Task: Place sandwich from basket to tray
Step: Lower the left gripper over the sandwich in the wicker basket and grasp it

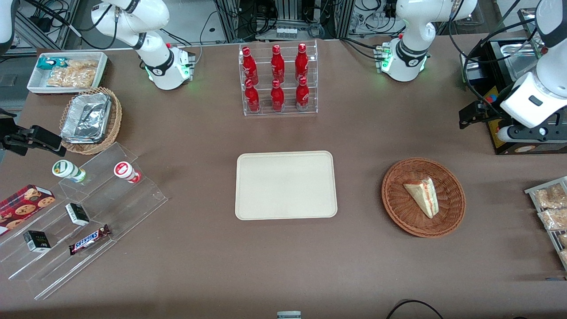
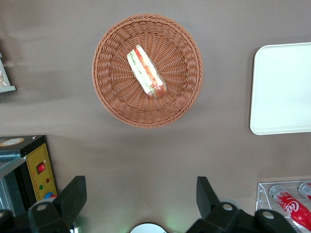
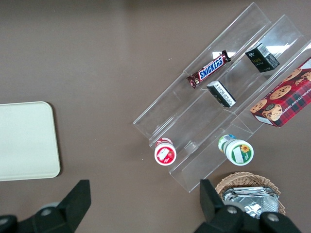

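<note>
1. Left arm raised near its base, farther from the front camera than the basket (image 1: 423,197).
2. Gripper (image 2: 141,204) spread wide, holding nothing, pointing down over bare worktop (image 1: 354,141).
3. Sandwich (image 1: 423,196) lying in the basket, well apart from the tray (image 1: 285,185).

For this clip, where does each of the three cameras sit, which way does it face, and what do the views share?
Front view: high, facing both arms, looking down on tray, basket and sandwich; the gripper hangs farther from the camera than the basket.
Left wrist view: looks straight down past open fingers onto the basket.
Right wrist view: on the parked arm, looking down at the acrylic snack steps.
Shared: the tray appears in all three.
</note>
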